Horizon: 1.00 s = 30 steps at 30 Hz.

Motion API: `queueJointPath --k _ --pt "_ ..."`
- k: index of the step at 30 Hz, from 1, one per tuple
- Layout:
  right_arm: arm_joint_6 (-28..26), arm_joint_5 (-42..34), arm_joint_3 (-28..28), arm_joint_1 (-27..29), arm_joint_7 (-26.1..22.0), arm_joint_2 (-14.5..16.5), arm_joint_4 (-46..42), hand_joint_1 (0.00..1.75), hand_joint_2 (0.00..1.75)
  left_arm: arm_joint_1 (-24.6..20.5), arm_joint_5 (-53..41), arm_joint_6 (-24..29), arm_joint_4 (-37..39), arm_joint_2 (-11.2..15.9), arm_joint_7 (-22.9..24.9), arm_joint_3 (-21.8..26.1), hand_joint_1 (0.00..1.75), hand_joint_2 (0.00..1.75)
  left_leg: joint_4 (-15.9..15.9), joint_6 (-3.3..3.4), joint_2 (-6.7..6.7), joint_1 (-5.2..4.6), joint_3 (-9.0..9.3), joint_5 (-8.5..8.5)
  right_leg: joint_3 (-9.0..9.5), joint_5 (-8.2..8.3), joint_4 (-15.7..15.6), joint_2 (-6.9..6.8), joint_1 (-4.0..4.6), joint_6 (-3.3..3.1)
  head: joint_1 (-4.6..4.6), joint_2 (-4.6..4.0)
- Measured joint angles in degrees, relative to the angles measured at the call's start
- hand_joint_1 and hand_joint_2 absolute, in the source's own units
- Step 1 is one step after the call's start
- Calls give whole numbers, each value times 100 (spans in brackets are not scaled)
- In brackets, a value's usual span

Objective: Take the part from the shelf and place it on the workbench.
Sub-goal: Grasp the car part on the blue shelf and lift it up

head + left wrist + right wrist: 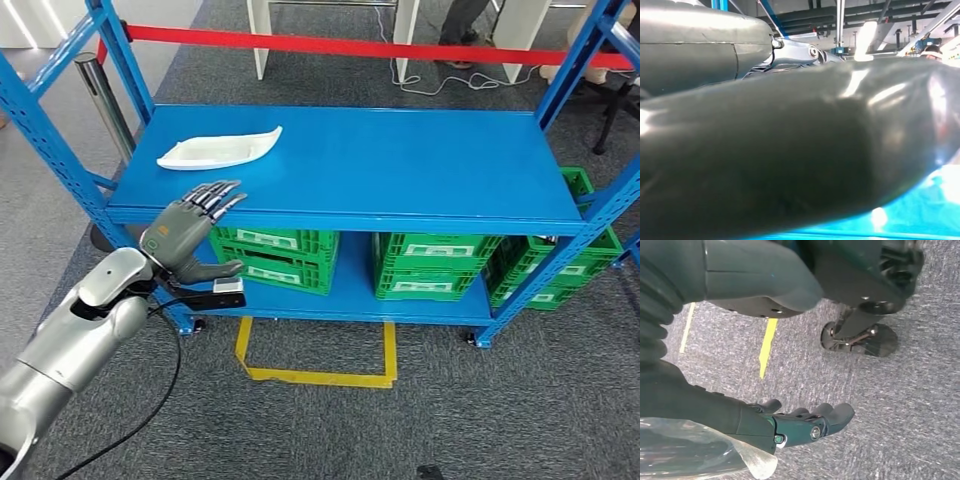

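Fingers spread and empty, the left robot hand reaches at the shelf edge; the white part lies just beyond its fingertips, long axis crosswise.

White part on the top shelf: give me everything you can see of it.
The part is a long, shallow white piece, tray-like, with a raised rim; one end tapers to a point, the other is blunter. It looks like smooth moulded plastic, though the material cannot be confirmed. It lies flat on the blue shelf, near the shelf's left end, its length running roughly along the shelf. Nothing but the shelf touches it. The left robot hand hovers at the shelf's front edge, fingers extended toward the part, apart from it.
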Motion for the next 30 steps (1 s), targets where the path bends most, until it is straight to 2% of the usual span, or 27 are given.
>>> queueJointPath --k 3,5,7,9,10,12,19,20,21,23,24,25,27,28,29,30 --pt "7 -1 1 10 -17 -4 0 0 175 -19 -2 -4 9 -9 0 -12 0 0 1 -70 -1 -4 -23 -3 87 -12 -142 1 6 -31 -2 0" --pt "7 4 -1 11 -21 -5 -2 0 175 -39 -5 -5 10 -17 0 -14 0 0 131 -133 5 8 -64 -106 123 -2 -179 -1 -18 -79 -18 0" --pt "8 7 -1 -1 -22 -4 -4 0 175 -64 -7 -5 12 -19 0 -15 0 0 690 -201 12 36 -309 -393 156 -7 -197 -4 -33 -122 -41 0" --pt "13 8 -1 0 -22 -4 -4 0 175 -65 -8 -8 22 -20 0 -20 0 0 1429 -250 13 71 -681 -666 172 -25 -195 -8 -34 -140 -48 0" --pt "15 8 -1 3 -21 -4 -4 0 175 -61 -9 -10 28 -21 0 -24 0 0 1643 -265 13 85 -803 -702 179 -31 -194 -10 -34 -141 -48 0" --pt "17 8 -1 8 -20 -4 -4 0 175 -55 -10 -11 34 -21 0 -28 0 0 1739 -279 15 101 -878 -656 190 -40 -193 -11 -35 -138 -48 0" --pt "17 8 -1 8 -20 -4 -4 0 175 -55 -11 -11 34 -21 0 -29 0 0 1698 -280 15 105 -862 -609 194 -43 -193 -11 -36 -137 -48 0" --pt "17 8 -1 9 -21 -4 -4 0 175 -56 -12 -11 34 -21 0 -28 0 0 1620 -281 16 109 -832 -546 198 -45 -192 -11 -36 -134 -48 0" --pt "17 9 -1 8 -21 -4 -4 0 175 -57 -13 -11 34 -21 0 -28 0 0 1444 -280 17 114 -759 -425 207 -51 -190 -10 -38 -128 -48 0" --pt "17 10 -1 8 -22 -3 -4 0 175 -64 -15 -10 34 -21 0 -26 0 0 743 -271 27 124 -454 -38 243 -77 -188 -8 -43 -97 -48 0" --pt "17 10 -1 8 -22 -3 -4 0 175 -70 -15 -10 35 -22 0 -26 0 0 402 -234 26 112 -310 82 249 -88 -192 -10 -41 -48 -45 0" --pt "17 15 -1 8 -25 -2 -4 0 175 -83 -15 -11 37 -28 1 -30 0 0 144 -153 26 100 -189 137 27 -276 217 -13 -37 12 -32 0" --pt "17 27 1 9 -33 -2 -4 0 175 -98 -15 -17 38 -43 1 -53 0 0 -7 7 14 67 -104 81 -499 -589 1105 -21 -29 112 -9 0" --pt "17 37 1 9 -37 -2 -4 0 175 -102 -15 -20 38 -50 1 -67 0 0 -24 52 11 64 -70 68 -723 -667 1462 -21 -29 123 1 0" --pt "17 42 2 10 -37 -2 -4 0 175 -99 -15 -21 38 -53 0 -78 0 0 -22 50 6 59 -45 50 -665 -489 1276 -22 -29 111 1 0" --pt "17 48 2 10 -37 -3 -4 0 175 -99 -15 -22 38 -54 0 -84 0 0 -21 40 1 55 -11 25 -510 -251 909 -22 -27 92 1 0"
